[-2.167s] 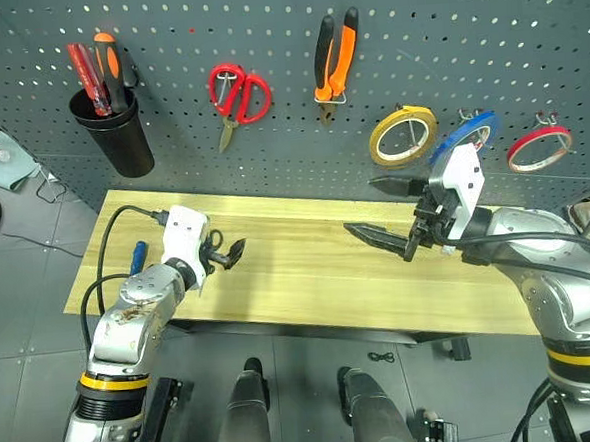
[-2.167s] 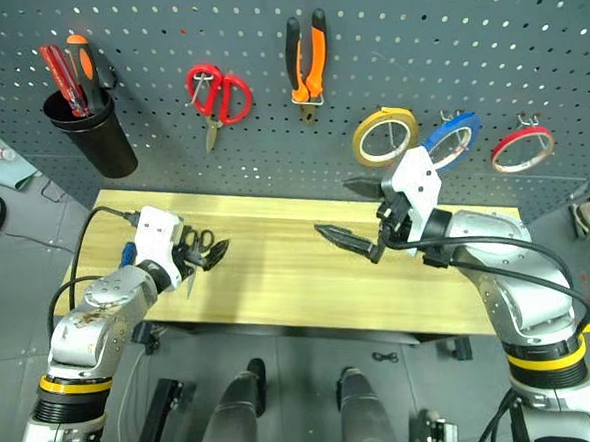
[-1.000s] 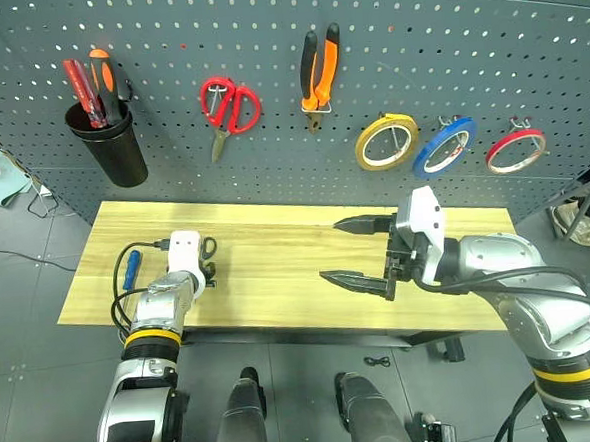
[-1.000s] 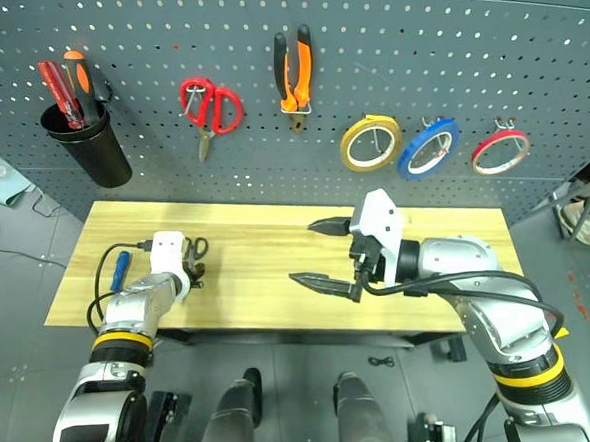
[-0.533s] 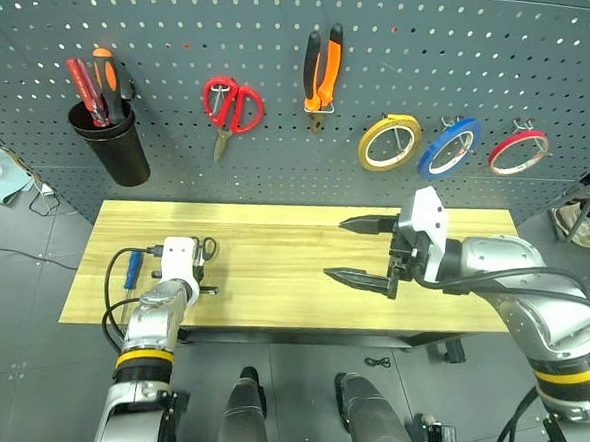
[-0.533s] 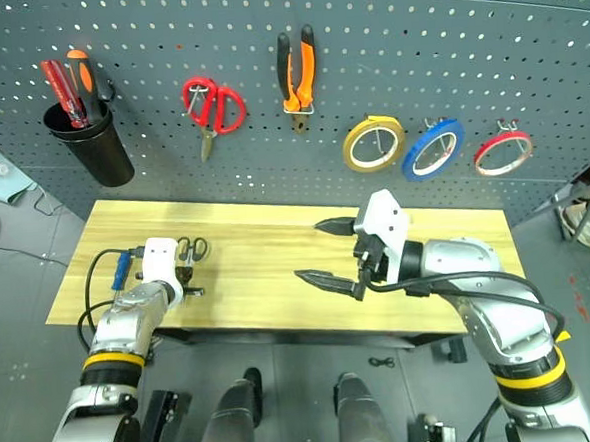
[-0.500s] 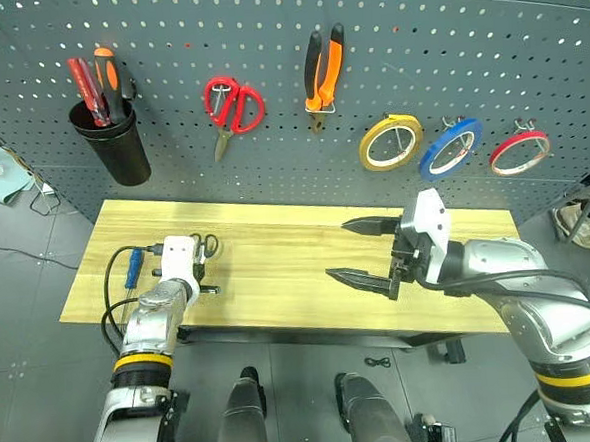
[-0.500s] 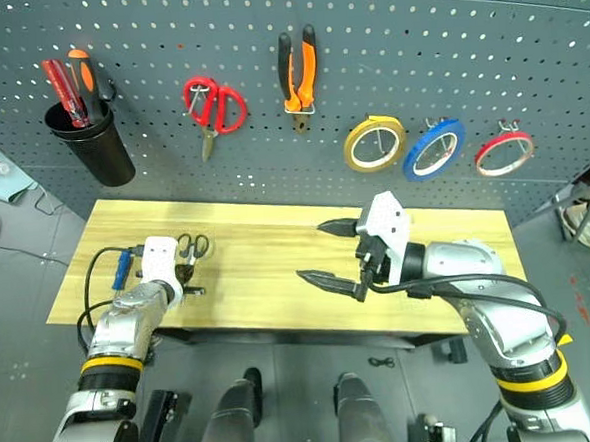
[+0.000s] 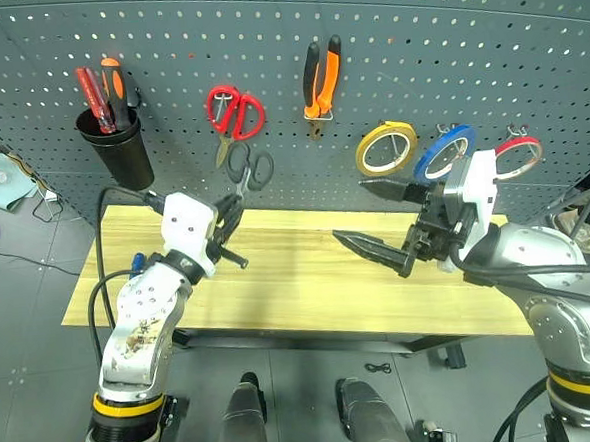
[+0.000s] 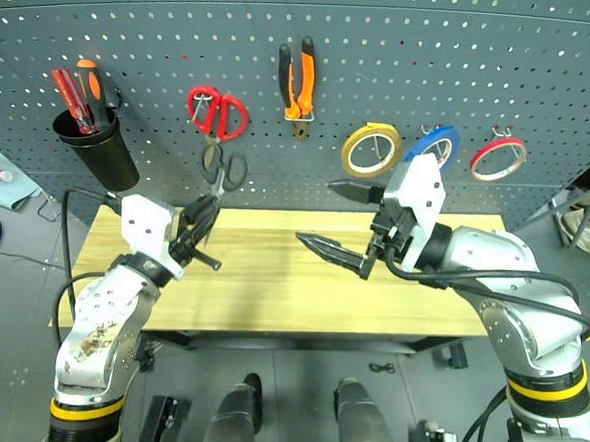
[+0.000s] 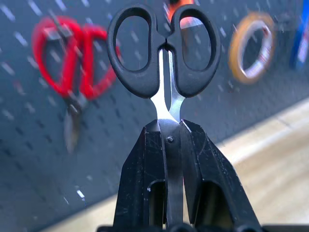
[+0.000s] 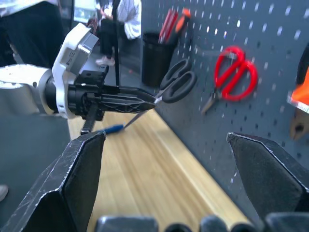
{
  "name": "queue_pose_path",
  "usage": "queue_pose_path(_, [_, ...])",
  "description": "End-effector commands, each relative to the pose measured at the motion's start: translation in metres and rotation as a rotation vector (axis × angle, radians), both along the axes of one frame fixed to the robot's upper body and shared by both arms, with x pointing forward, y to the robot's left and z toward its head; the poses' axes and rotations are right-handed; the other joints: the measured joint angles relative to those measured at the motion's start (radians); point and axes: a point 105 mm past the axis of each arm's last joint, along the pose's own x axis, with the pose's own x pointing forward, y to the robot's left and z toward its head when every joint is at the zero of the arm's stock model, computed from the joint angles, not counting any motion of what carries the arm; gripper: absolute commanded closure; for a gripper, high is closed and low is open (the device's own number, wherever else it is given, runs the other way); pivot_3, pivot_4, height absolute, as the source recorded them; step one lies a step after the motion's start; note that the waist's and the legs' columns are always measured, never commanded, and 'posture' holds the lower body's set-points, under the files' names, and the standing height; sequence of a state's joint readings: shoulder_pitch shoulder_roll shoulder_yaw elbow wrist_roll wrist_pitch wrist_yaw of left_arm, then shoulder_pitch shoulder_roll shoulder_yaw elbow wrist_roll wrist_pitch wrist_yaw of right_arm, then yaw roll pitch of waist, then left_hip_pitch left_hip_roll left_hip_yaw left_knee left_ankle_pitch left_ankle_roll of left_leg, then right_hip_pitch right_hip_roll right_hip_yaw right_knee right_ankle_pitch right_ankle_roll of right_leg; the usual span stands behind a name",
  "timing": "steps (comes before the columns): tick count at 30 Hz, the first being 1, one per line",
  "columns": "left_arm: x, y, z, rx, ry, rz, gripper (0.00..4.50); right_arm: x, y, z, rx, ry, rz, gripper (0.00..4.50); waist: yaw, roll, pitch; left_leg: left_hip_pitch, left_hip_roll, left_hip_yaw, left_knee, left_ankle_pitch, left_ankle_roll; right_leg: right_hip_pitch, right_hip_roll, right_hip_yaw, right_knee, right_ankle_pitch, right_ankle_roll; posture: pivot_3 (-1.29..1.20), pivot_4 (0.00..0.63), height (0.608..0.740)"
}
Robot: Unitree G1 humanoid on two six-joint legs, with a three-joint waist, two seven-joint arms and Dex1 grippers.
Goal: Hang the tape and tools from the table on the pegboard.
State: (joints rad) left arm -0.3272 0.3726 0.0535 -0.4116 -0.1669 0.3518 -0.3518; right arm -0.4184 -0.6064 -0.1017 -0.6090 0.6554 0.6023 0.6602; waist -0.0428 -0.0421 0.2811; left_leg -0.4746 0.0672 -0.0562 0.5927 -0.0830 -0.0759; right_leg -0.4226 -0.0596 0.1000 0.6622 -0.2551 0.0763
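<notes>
Left gripper [image 9: 227,228] clamps the blades of the black scissors [image 9: 249,168], lifting them clear of the table [image 9: 299,281] with the handle loops raised against the pegboard [image 9: 485,59], just below the red scissors [image 9: 233,112]. From the left wrist, the two black fingers [image 11: 145,174] are pressed together on the steel blades, handle loops uppermost. Right gripper [image 9: 377,219] hangs over the table's middle with its jaws spread wide and nothing between them, one finger [image 9: 372,251] low over the wood, the other near the board.

On the pegboard, the pliers [image 9: 321,74] hang from a hook right of the red scissors. Right of the pliers and lower down come the yellow roll [image 9: 387,147], the blue tape [image 9: 445,150] and the red roll [image 9: 515,155] in a row, the blue tape partly behind the right wrist. A black cup [image 9: 118,147] at the pegboard's left end holds the red and orange screwdrivers [image 9: 107,92].

The blue screwdriver [image 12: 113,128] lies on the table near its left end, just beside the left arm; from the head camera only a bit of its handle [image 9: 136,262] is in sight. A person [image 12: 126,19] in a white top sits in the background of the right wrist view, beyond the cup.
</notes>
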Motion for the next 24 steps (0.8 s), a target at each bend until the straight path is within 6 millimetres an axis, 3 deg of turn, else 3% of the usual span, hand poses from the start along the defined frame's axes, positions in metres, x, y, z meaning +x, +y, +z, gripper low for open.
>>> queue_pose_path(1, [0.001,0.003,0.025,0.001,-0.124,0.049,4.47,-0.003,-0.001,0.017,0.037,-0.06,0.0,0.0,0.0,0.0,-0.004,0.0,0.0,0.0,0.0,0.0,0.0,0.0,0.0,0.0,0.0,0.0,0.0,0.01,0.2,0.74])
queue_pose_path(6, [0.011,0.01,0.032,-0.035,-0.132,0.111,4.47,-0.001,0.003,0.026,0.043,-0.081,0.018,0.0,0.0,0.0,-0.007,0.0,0.0,0.0,0.0,0.0,0.0,0.0,0.0,0.0,0.0,0.001,-0.001,0.01,0.194,0.74])
queue_pose_path(11, [0.028,0.016,0.015,-0.059,-0.027,0.168,4.47,0.001,0.008,0.032,0.044,-0.098,0.042,0.0,0.0,0.0,-0.014,0.0,0.0,0.0,0.0,0.0,0.0,0.001,0.0,-0.001,0.0,0.001,-0.001,0.01,0.189,0.74])
queue_pose_path(24, [0.049,0.005,0.008,-0.037,0.021,0.156,4.47,0.004,0.01,0.031,0.03,-0.101,0.036,0.0,0.0,-0.001,-0.018,0.0,0.0,0.0,0.0,0.0,0.0,0.0,0.0,-0.001,0.0,0.001,-0.001,-0.01,0.179,0.74])
